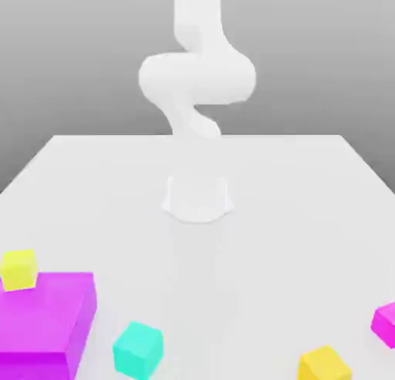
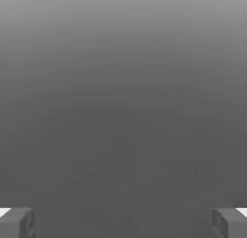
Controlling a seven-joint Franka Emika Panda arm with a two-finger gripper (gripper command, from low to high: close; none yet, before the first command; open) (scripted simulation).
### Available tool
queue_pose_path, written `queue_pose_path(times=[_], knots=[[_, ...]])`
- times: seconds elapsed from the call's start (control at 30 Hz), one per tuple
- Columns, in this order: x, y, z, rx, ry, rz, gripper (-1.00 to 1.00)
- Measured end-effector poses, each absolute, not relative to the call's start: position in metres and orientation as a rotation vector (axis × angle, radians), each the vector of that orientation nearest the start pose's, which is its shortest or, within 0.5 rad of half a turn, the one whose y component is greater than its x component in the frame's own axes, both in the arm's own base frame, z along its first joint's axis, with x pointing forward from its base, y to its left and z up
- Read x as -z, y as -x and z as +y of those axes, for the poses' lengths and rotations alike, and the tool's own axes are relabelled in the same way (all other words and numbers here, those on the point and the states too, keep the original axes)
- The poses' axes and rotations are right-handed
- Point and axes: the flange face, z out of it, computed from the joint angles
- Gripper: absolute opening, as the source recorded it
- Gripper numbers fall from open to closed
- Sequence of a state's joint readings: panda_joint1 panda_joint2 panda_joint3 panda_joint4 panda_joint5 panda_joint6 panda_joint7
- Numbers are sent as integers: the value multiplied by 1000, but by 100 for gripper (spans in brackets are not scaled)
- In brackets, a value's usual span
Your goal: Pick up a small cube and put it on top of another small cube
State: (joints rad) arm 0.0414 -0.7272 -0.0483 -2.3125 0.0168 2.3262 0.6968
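The small teal cube (image 1: 138,348) sits on the white table near the front edge, a little to the exterior view's left of centre. It lies just to the right of the big magenta block (image 1: 45,321). My white arm rises from its base at the table's middle and curls upward out of the frame. In the hand view my gripper (image 2: 123,222) is open, its two grey fingertips (image 2: 17,222) standing far apart with only plain grey background between them.
One small yellow cube (image 1: 19,269) rests at the magenta block's far left corner. Another yellow cube (image 1: 325,365) lies at the front right, with a small magenta cube (image 1: 385,324) beyond it at the right edge. The arm's base (image 1: 197,198) stands mid-table.
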Motion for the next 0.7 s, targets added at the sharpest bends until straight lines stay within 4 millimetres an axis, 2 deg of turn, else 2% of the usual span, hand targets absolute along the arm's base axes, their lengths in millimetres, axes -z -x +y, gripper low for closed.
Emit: queue_pose_path(times=[0.17,0.37,0.53,0.7], knots=[[-613,-424,-22,808,2659,729,0],[-525,-467,-32,644,2792,484,0],[-449,-488,-39,513,2882,277,0],[-373,-496,-48,383,2957,64,0]])
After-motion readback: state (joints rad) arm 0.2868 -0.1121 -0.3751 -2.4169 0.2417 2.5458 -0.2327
